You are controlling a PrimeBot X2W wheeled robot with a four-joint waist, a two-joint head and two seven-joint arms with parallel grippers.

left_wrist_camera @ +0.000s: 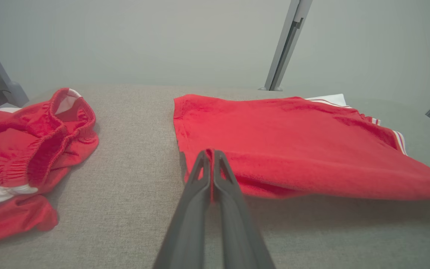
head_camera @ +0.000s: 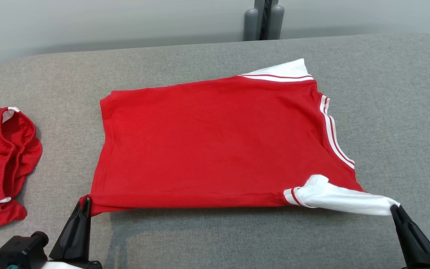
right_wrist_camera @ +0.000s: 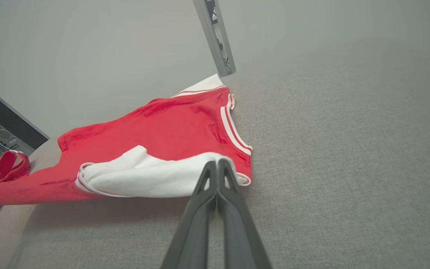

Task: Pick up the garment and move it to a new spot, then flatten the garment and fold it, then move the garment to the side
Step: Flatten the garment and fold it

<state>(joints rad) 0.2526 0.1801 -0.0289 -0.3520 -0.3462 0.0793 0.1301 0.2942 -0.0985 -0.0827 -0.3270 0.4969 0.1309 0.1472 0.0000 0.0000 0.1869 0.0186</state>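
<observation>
Gripping near edge of red T-shirt (head_camera: 215, 142): left claw (head_camera: 86, 203) clamped hem corner, right claw (head_camera: 394, 209) clamped white sleeve (head_camera: 334, 196); rest lay beyond.

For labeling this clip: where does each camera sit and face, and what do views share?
Head view: high, facing down on the red shirt; left gripper, right gripper below.
Left wrist view: low, along its fingers toward the hem corner.
Right wrist view: low, along its fingers toward the white sleeve.
Shared: the shirt and red shorts.
</observation>
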